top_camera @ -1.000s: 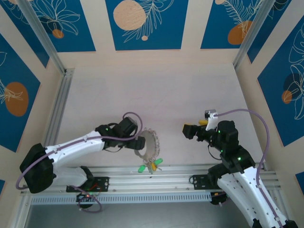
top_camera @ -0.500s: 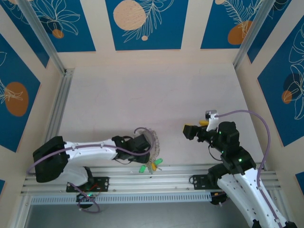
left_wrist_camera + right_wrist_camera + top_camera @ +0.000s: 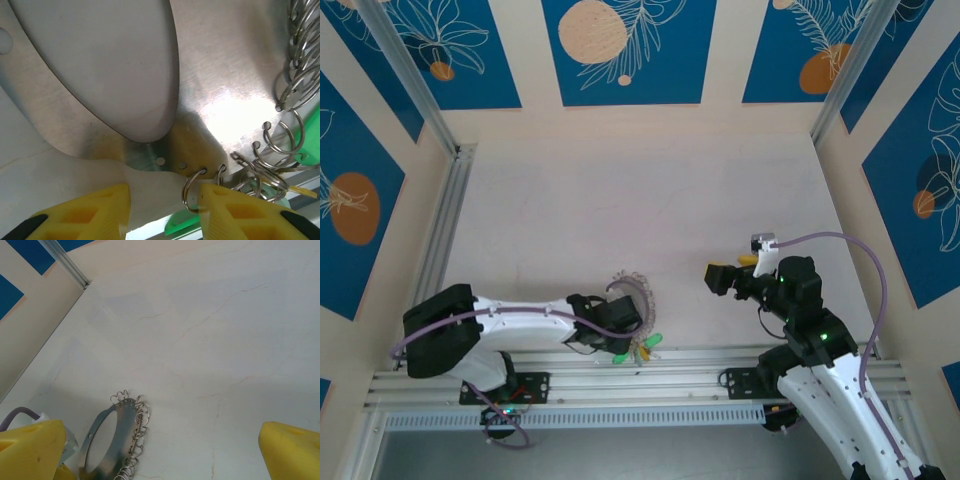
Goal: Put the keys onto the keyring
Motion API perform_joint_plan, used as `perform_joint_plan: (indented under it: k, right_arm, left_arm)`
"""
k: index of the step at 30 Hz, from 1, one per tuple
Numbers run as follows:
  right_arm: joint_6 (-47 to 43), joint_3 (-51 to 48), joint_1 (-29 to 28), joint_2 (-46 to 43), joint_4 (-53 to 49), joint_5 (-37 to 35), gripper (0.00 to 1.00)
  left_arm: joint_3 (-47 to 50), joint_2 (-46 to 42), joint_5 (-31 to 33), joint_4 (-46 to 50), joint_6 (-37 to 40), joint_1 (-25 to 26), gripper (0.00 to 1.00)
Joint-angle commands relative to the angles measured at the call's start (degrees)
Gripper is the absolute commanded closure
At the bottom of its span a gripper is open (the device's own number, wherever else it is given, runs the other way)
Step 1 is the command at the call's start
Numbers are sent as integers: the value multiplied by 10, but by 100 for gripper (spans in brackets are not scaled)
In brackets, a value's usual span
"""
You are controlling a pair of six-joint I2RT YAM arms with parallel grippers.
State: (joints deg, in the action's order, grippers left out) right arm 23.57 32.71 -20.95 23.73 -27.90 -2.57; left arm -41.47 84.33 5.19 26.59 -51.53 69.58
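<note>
From my station, the keyring (image 3: 632,300) lies flat by the table's near edge, just beside the aluminium rail (image 3: 700,375) and a little left of the middle. Up close it is a thin metal band (image 3: 215,100) pierced with holes that carry small split rings (image 3: 191,189). The keys (image 3: 640,348) with their green and yellow tags are bunched at its near side, against the rail.

My left gripper (image 3: 165,212) is down low at the band's near edge, with one yellow fingertip (image 3: 100,210) on each side and a green tag (image 3: 181,223) just beyond. The jaws stand part-way apart, and I cannot tell whether they are clamped on anything. My right gripper (image 3: 160,447) hangs well apart to the right, spread wide with nothing between its fingers.

I judge the band light, stiff and slippery, lying too flat to get under easily. I would pinch it across its bare edge, away from the loose rings, which will swing and snag.
</note>
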Motion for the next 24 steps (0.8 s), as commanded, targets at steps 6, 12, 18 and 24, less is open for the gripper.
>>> perform_joint_plan:
  k: [6, 12, 18, 24]
  right_arm:
    - [-5, -6, 5, -3, 2, 6, 1]
    - [-4, -9, 6, -3, 6, 7, 1]
    - [-7, -3, 7, -5, -2, 7, 1]
    - [-7, -3, 8, -6, 0, 5, 1]
  left_arm:
    - [-8, 11, -15, 0, 1, 19, 61]
    - [-3, 3, -14, -17, -17, 30, 61]
    - [-4, 33, -12, -41, -19, 30, 65]
    - [0, 31, -5, -38, -27, 31, 93]
